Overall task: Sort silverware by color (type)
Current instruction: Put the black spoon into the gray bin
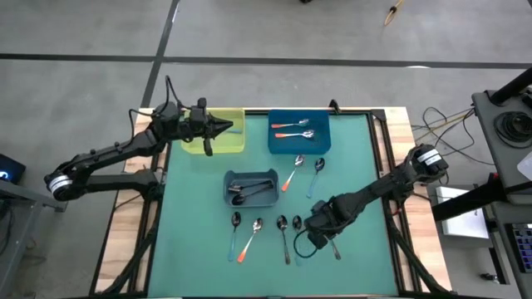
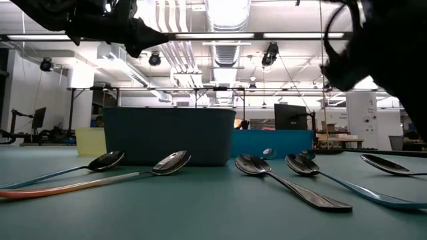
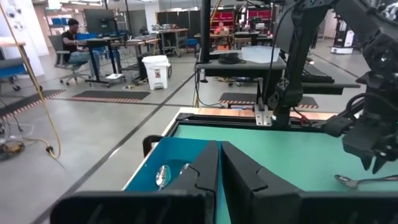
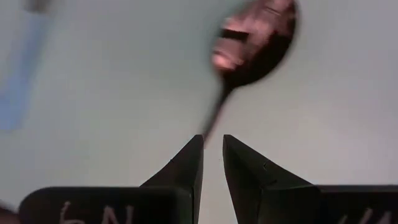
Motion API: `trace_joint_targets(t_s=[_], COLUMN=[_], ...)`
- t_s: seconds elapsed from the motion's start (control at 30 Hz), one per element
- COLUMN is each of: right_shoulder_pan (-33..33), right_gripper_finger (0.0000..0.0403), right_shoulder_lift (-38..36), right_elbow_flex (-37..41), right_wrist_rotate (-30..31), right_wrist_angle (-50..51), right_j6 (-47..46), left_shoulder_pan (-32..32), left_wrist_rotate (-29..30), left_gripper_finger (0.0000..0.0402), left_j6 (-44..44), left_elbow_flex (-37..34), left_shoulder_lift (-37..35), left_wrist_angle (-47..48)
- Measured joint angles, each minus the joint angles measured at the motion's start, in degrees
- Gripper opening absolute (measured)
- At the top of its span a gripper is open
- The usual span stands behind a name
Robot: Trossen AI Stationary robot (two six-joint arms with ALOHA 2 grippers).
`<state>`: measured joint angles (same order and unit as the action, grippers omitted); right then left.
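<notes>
Several spoons lie flat on the green mat (image 1: pixel 357 166). Near the front are an orange-handled one (image 1: pixel 248 238), a light-blue-handled one (image 1: pixel 236 226) and a dark one (image 1: pixel 284 235). Two more, orange (image 1: pixel 291 174) and blue (image 1: pixel 317 171), lie farther back. My right gripper (image 1: pixel 310 238) hovers low over the front spoons, pointing steeply down. Its fingers (image 4: pixel 212 140) are open by a narrow gap and empty, and a dark spoon (image 4: pixel 255 50) lies just ahead of them. My left gripper (image 1: pixel 229 127) is shut, empty, and held level above the yellow-green bin (image 1: pixel 213 139).
A blue bin (image 1: pixel 299 143) at the far middle holds two orange-handled spoons. A grey bin (image 1: pixel 252 189) at the centre holds dark spoons. In the low view the front spoons (image 2: pixel 170 162) (image 2: pixel 253 165) lie before the grey bin's wall (image 2: pixel 167 137). The room beyond shows desks and a seated person (image 3: pixel 73 37).
</notes>
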<state>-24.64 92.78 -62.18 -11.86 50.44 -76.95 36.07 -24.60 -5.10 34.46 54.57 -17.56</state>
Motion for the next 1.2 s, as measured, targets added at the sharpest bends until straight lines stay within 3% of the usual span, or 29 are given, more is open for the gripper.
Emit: trace_joint_targets(t_s=[0.4, 0.73, 0.9, 1.03, 1.2], right_shoulder_pan=[0.0, -0.1, -0.3, -0.2, -0.2], right_gripper_finger=[0.0077, 0.0078, 0.0071, 0.0056, 0.0094], right_shoulder_lift=[-0.9, -0.8, 0.1, 0.1, 0.1], right_elbow_flex=[5.2, 5.3, 5.3, 5.3, 5.3], right_wrist_rotate=[0.8, 1.5, 1.2, 1.7, 0.0], right_wrist_angle=[-6.5, -8.6, -8.9, -8.8, -8.8], right_j6=[-4.9, -7.7, -2.4, -6.1, -7.6], left_shoulder_pan=[0.0, 0.0, 0.0, 0.0, 0.0], left_wrist_rotate=[0.0, 0.0, 0.0, 0.0, 0.0], left_gripper_finger=[0.0, 0.0, 0.0, 0.0, 0.0], left_j6=[-1.9, -1.9, -1.9, -1.9, -1.9], left_elbow_flex=[0.0, 0.0, 0.0, 0.0, 0.0], left_shoulder_lift=[0.2, 0.5, 0.5, 0.5, 0.5], left_wrist_angle=[0.0, 0.0, 0.0, 0.0, 0.0])
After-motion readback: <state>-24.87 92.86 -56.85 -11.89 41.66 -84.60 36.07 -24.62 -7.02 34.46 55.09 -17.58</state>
